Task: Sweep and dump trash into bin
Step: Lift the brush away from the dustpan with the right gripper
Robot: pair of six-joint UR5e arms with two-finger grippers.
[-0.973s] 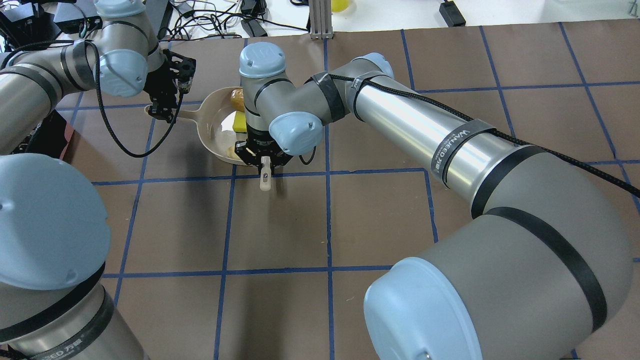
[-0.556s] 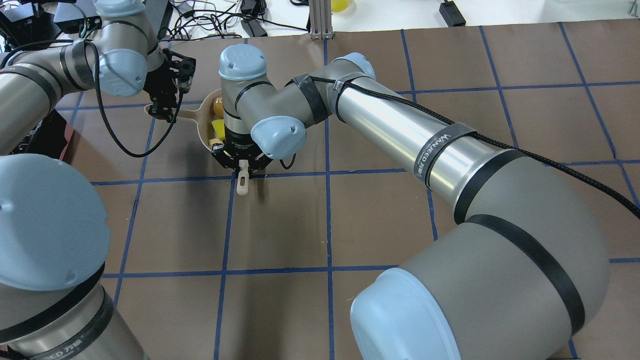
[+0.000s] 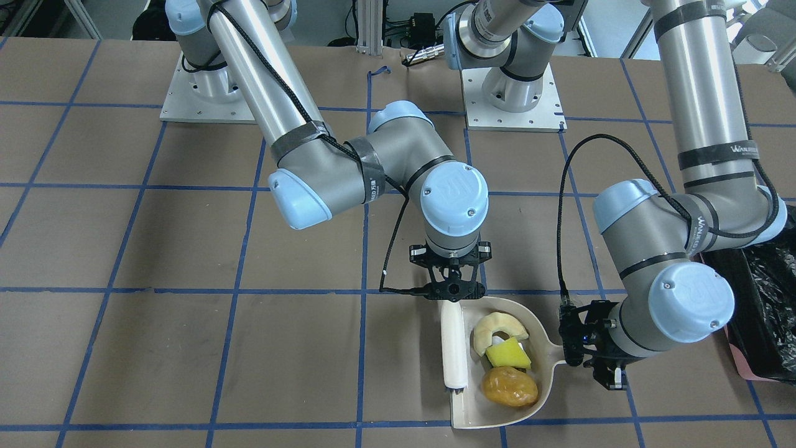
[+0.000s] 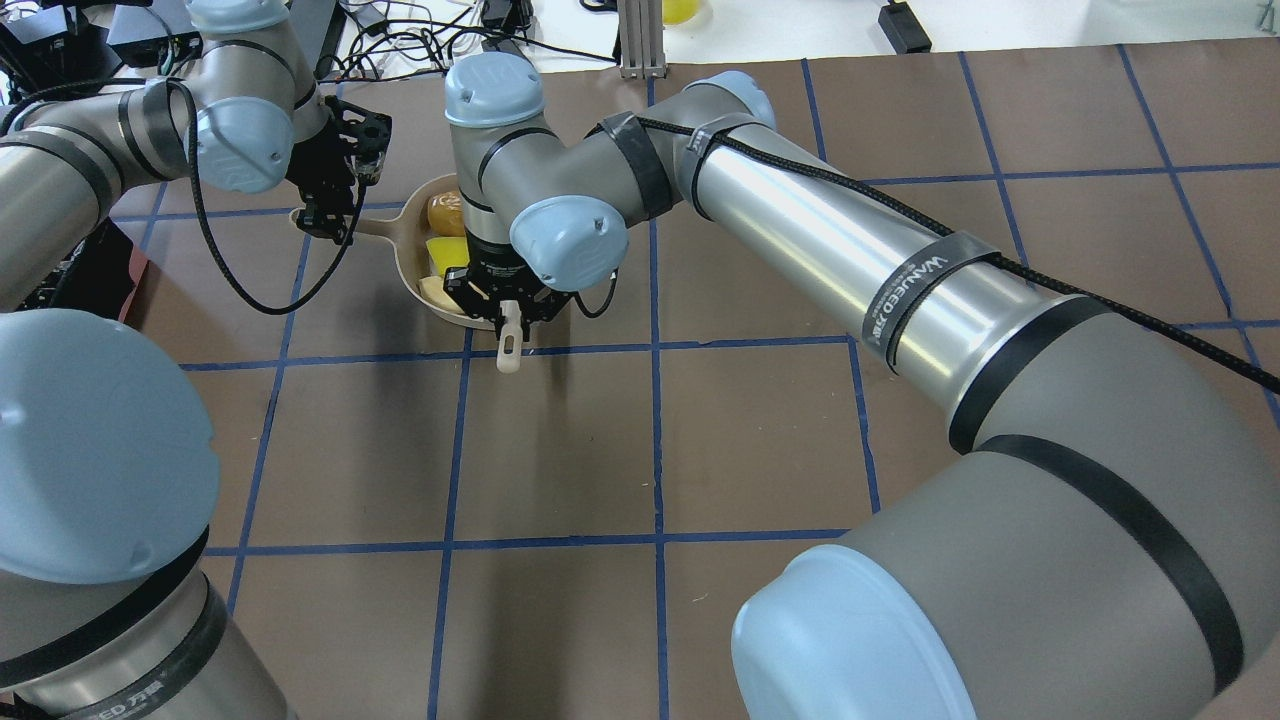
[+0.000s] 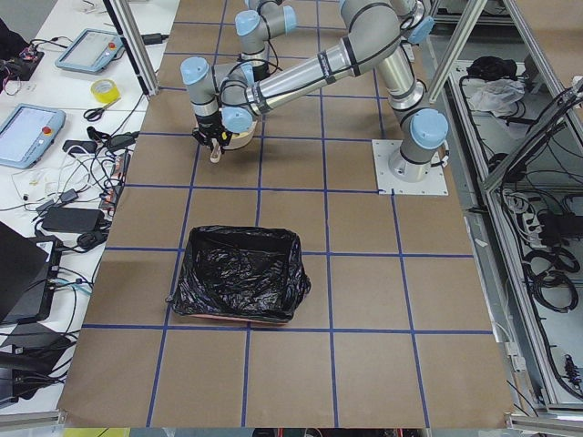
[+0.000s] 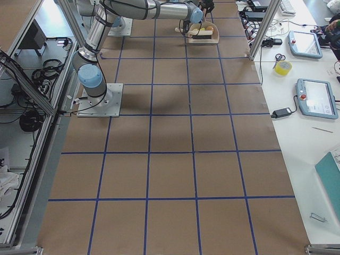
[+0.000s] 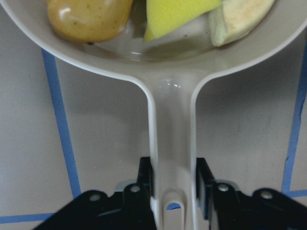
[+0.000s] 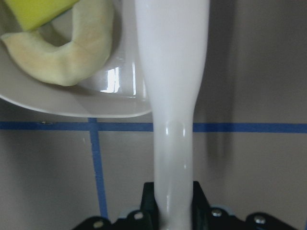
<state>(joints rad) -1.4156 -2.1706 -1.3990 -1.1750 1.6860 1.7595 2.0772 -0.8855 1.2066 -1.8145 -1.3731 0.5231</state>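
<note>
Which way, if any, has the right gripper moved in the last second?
Yes: right gripper shifted toward the vertical blue tape line, then partly back.

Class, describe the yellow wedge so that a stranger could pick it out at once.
Find the beige dustpan whose handle the left gripper clamps. Three pieces lie in it; the wedge sits between the pale crescent and the amber lump. It alone is flat and bright yellow.

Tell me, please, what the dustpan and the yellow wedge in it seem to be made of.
The dustpan looks like smooth beige plastic, with glossy highlights. The yellow wedge looks matte and finely textured, probably sponge or foam.
</note>
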